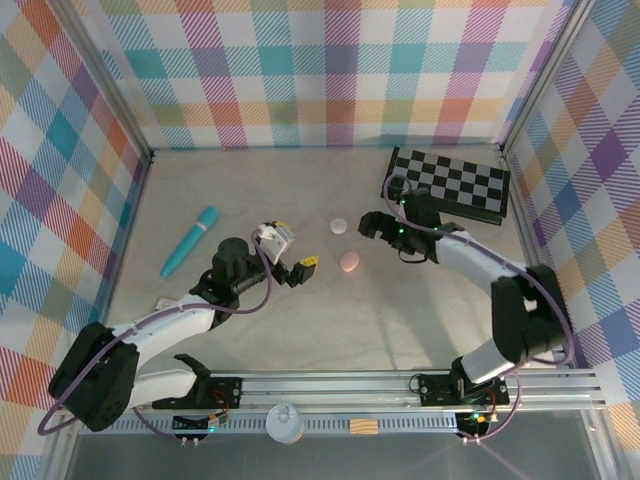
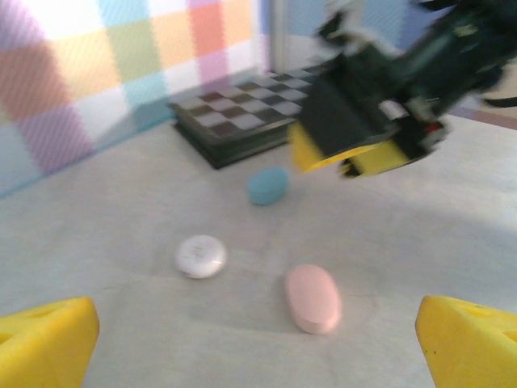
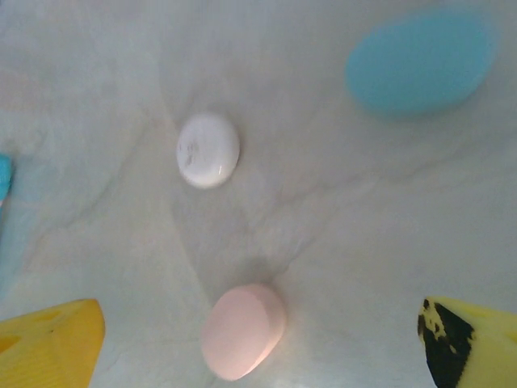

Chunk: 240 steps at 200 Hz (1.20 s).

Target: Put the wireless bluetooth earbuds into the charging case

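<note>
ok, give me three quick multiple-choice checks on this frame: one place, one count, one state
1. Where does the teal tube lie?
A. upright at the far wall
B. flat on the left half of the table
C. at the right edge

2. How many pastel pebbles lie in the right wrist view?
A. one
B. three
C. five

3. The left gripper is:
A. shut on the tube
B. shut on a pebble
C. open, gripping nothing

1 B: the top view shows it lying flat, left of the left gripper.
2 B: the white pebble, pink pebble and blue pebble.
3 C: its yellow fingers sit far apart at the frame's corners, with nothing clamped.
</note>
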{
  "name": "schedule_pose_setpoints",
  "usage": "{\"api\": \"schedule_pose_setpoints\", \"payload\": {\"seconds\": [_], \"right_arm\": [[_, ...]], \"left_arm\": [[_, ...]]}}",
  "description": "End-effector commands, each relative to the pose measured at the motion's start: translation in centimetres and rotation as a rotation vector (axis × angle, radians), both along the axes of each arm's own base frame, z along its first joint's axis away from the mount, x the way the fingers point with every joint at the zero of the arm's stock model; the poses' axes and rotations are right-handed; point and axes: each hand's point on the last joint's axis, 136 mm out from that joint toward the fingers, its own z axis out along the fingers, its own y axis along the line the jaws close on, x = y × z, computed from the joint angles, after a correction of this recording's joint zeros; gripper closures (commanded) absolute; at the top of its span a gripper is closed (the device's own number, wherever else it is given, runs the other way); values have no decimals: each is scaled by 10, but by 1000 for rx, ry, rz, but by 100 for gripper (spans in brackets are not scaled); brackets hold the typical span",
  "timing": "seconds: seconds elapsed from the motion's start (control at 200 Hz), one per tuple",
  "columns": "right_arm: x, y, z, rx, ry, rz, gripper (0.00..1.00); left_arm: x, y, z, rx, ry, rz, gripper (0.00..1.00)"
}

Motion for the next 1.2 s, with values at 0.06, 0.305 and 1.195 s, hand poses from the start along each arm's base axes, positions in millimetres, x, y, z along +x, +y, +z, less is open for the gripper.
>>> {"api": "schedule_pose_setpoints", "payload": {"seconds": [0.06,0.305,1.195], "right_arm": [[17,-78,30,-429,-272,-73,1],[26,-129,17,-543,-473,-93,1],[26,-154,-33,-419,-573,-116,1]], "left_arm": [[32,74,10,46,-47,337,0],[49,160,-17,0,42,609,0],[97,216,-120,-79,281,789,0]]}}
